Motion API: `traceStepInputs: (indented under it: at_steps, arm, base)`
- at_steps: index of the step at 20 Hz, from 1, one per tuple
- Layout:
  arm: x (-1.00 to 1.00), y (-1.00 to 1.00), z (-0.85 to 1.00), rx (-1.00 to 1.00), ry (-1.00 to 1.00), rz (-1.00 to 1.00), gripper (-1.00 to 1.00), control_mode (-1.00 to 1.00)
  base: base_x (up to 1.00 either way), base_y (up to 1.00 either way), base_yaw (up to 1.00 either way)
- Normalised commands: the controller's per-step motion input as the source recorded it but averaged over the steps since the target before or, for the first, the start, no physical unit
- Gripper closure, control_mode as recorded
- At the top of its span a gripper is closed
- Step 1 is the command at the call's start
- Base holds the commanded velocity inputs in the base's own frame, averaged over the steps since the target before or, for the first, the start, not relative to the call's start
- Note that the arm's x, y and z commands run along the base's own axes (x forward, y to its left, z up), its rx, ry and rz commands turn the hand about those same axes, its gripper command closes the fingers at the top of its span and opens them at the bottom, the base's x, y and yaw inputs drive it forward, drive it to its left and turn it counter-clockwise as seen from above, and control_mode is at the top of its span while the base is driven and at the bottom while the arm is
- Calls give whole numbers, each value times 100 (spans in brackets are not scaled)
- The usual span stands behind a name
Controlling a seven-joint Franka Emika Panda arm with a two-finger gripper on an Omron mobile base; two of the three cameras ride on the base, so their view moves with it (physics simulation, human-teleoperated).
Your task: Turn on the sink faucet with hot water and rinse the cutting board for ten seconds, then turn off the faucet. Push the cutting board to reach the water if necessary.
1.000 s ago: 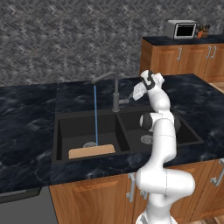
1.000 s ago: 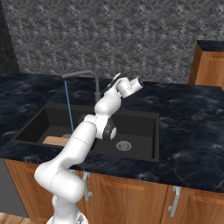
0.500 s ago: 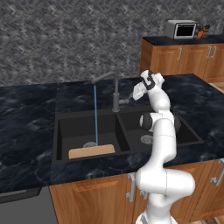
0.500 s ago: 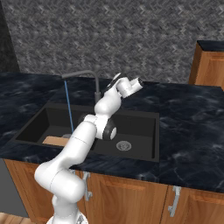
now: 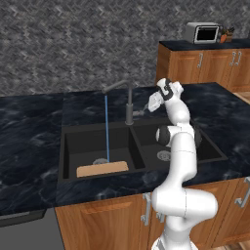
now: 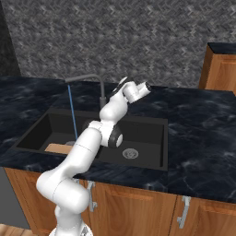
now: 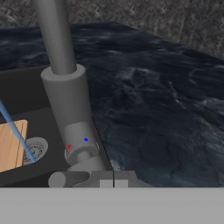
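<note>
Claw [image 5: 148,106] shut, fingers together with nothing between them, hanging over the counter just right of the sink faucet [image 5: 129,108] post and right up against the small side lever. From the right base camera, same claw [image 6: 112,95] tucked in just beside the faucet [image 6: 102,98] post. Up close from the hand camera, closed tips [image 7: 113,180] right at the lever stub, with the fat grey faucet [image 7: 65,100] base filling the left half; tiny red and blue dots on the lever hub. Can't quite tell if the tips are actually touching the lever or just beside it.

Spout arm swung out left over the left basin. Thin blue line of water [image 5: 107,128] dropping straight from the spout tip down to the round drain. Running, then.

Cutting board [image 5: 102,169] flat on the floor of the left basin of the sink [image 5: 71,145], up against the front wall, just in front of where the stream lands. Stream hitting the drain rather than the board, as far as can be made out. Sliver of the board [image 7: 11,145] at the left edge of the hand camera too, beside the drain.

Dark marble counter [image 5: 29,141] all round, wood cabinets [image 5: 112,218] below, toaster oven [image 5: 201,32] way off on the back right counter.
</note>
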Motion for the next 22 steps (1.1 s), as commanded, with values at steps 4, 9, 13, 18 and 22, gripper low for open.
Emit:
traceStepInputs:
  at_steps: [4, 9, 13, 18, 22]
  arm:
    - [0, 26, 0, 0, 0, 0, 100, -100]
    - [0, 31, 0, 0, 0, 0, 100, -100]
    - [0, 32, 0, 0, 0, 0, 100, -100]
    - [0, 33, 0, 0, 0, 0, 100, -100]
    - [0, 34, 0, 0, 0, 0, 100, -100]
  base:
    - [0, 0, 0]
    - [0, 0, 0]
    - [0, 0, 0]
    - [0, 0, 0]
    - [0, 0, 0]
